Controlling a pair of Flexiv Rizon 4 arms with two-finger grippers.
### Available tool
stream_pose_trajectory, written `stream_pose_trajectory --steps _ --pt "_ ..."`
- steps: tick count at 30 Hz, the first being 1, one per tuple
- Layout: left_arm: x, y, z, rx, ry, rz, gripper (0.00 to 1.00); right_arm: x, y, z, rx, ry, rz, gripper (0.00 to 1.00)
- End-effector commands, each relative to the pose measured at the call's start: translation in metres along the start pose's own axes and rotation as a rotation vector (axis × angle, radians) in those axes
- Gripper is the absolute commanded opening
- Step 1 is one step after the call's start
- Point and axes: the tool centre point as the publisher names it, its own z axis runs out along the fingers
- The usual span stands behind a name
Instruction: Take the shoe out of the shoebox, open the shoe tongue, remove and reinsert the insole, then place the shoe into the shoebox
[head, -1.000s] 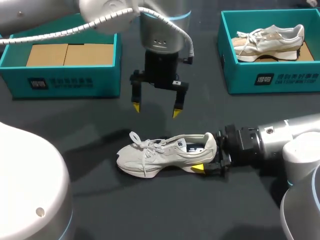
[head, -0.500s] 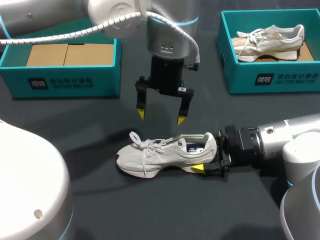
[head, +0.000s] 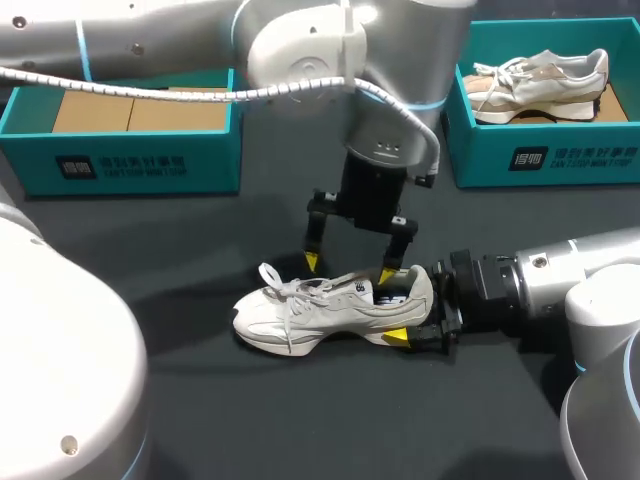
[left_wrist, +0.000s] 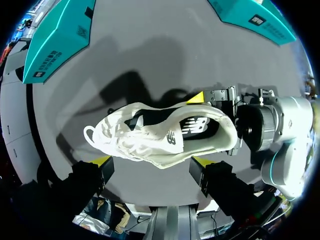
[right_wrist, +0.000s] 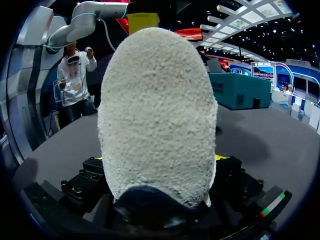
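A pale grey sneaker stands on its sole on the dark table, toe to the left. My right gripper comes in from the right and is shut on its heel, one finger on each side; in the right wrist view the heel fills the space between the fingers. My left gripper hangs open just above the shoe's opening, one yellow tip near the laces and one near the collar. In the left wrist view the sneaker lies ahead of the left gripper, with a yellow fingertip of my right gripper beside the heel.
A teal shoebox with cardboard inside stands at the back left. A second teal shoebox at the back right holds another pale shoe. Dark table surface lies in front of the sneaker.
My left arm has swung right and down, bringing its open gripper from beside the left box to just above the sneaker. The right gripper and the sneaker have not moved.
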Motion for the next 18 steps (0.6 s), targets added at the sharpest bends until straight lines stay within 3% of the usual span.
stream_pose_trajectory --steps 1,12,18 --pt "0.018 -0.002 0.012 0.006 -0.056 -0.022 1.00 0.001 0.001 0.001 0.005 0.000 0.000 0.00" --pt "0.023 -0.015 0.032 0.037 -0.106 -0.103 1.00 0.001 0.001 0.001 0.005 0.000 0.000 0.00" --pt "0.019 -0.027 0.044 0.011 -0.134 -0.126 1.00 0.001 0.001 0.001 0.005 0.000 0.000 0.00"
